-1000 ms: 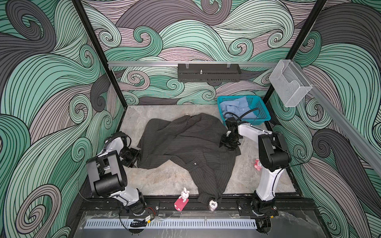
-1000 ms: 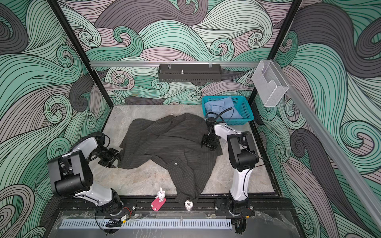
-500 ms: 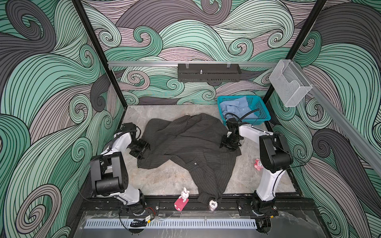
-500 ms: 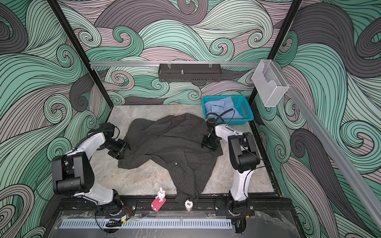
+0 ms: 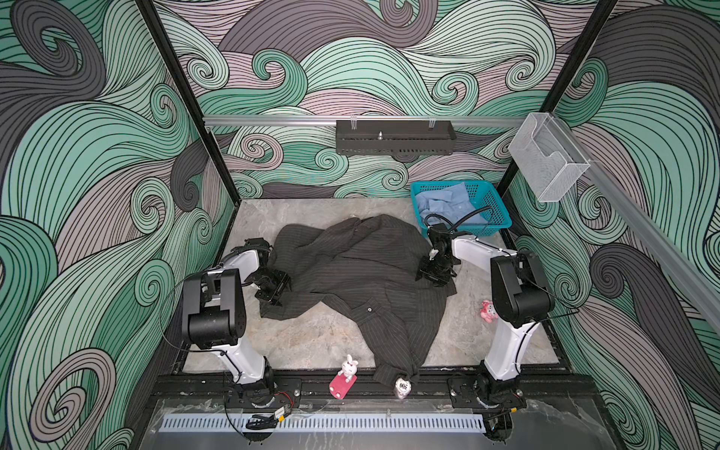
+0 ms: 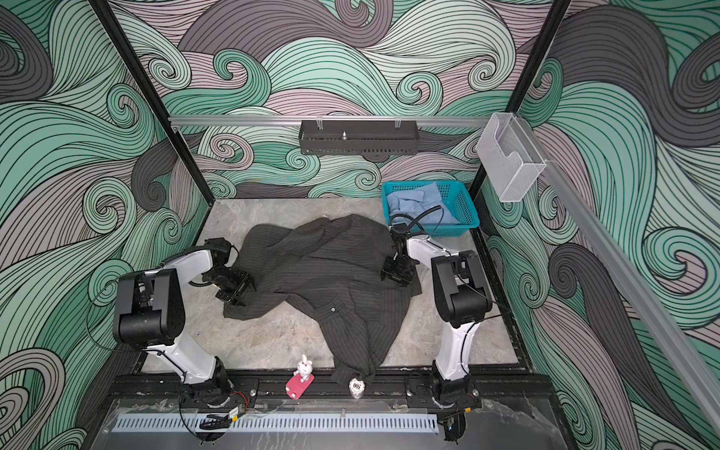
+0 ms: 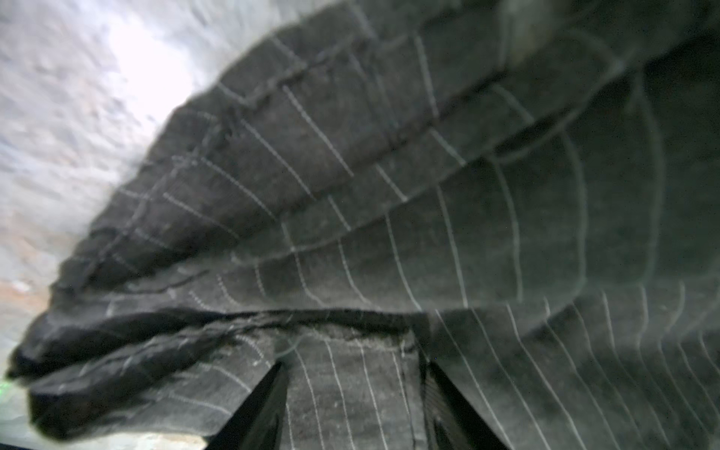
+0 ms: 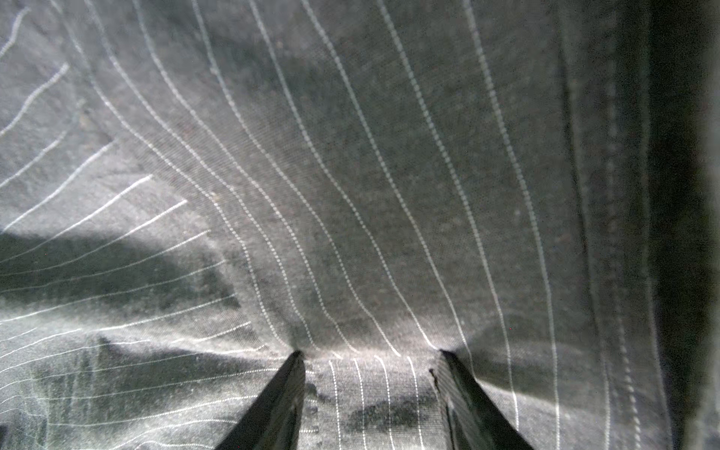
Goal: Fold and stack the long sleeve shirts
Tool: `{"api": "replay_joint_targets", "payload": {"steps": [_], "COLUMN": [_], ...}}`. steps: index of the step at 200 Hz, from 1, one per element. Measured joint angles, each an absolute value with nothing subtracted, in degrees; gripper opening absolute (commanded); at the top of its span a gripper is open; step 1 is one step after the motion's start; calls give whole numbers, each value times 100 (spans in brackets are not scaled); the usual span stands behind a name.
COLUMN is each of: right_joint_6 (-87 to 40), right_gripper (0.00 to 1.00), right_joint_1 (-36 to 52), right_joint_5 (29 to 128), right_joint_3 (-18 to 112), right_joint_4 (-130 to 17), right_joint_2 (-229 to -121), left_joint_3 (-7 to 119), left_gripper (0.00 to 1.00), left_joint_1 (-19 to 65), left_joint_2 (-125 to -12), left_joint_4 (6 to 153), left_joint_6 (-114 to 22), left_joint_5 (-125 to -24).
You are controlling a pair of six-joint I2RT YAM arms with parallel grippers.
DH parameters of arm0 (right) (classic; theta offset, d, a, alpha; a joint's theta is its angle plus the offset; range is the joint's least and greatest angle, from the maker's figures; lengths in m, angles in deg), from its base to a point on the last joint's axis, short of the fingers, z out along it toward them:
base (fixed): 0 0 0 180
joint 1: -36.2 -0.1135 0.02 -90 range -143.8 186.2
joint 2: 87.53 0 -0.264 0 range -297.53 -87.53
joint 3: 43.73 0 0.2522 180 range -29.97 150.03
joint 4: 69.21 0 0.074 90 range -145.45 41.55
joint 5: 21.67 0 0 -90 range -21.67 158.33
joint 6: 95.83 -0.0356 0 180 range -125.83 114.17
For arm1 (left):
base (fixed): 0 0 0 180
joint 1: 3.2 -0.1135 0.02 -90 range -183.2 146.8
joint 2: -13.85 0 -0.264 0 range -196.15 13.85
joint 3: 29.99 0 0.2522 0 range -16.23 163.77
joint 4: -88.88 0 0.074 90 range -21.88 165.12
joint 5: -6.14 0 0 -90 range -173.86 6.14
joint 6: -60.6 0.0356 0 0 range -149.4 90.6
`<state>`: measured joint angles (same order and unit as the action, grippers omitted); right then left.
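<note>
Progress: by my reading, early; neither shirt is folded and no stack exists.
Dark pinstriped shirt: lies rumpled across the middle of the table, bunched in ridges at the far left, with one long part trailing to the near edge.
Light blue shirt: bundled loosely inside the teal mesh basket at the far right corner.
Left to do: flatten and fold the dark shirt, lift out the blue one, fold it, then stack the two.
Left gripper: at the shirt's left edge, fingers parted and nothing pinched; its wrist view shows striped cloth lying in folds around the tips.
Right gripper: on the shirt's right side, jaws parted, both tips pushed down into the cloth so that it dimples around them.
Cloth: soft charcoal weave with thin pale dotted stripes and a stitched edge band; it drapes limply and creases easily.
Basket: rigid plastic lattice, rectangular.
Table: smooth, grey, stone-patterned.
</note>
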<state>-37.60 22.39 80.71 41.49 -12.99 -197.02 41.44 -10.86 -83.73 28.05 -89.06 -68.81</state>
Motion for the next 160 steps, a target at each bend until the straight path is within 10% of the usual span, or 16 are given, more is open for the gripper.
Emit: {"api": "replay_joint_targets", "payload": {"steps": [96,160], "right_joint_6": [-3756,-3758], "right_gripper": [56,56], "right_joint_1": [2239,2296], "right_joint_5": [8054,8032], "right_joint_3": [4062,3994], "right_joint_4": [-1338,-1343], "right_joint_2": [-19643,-19597], "left_joint_3": [4170,4651], "left_gripper": [0,0], "left_joint_1": [-1088,-1134], "left_joint_2": [-8456,-7731], "left_joint_4": [2988,2355], "left_joint_6": [-8997,-8517], "left_joint_5": [-6947,-7069]}}
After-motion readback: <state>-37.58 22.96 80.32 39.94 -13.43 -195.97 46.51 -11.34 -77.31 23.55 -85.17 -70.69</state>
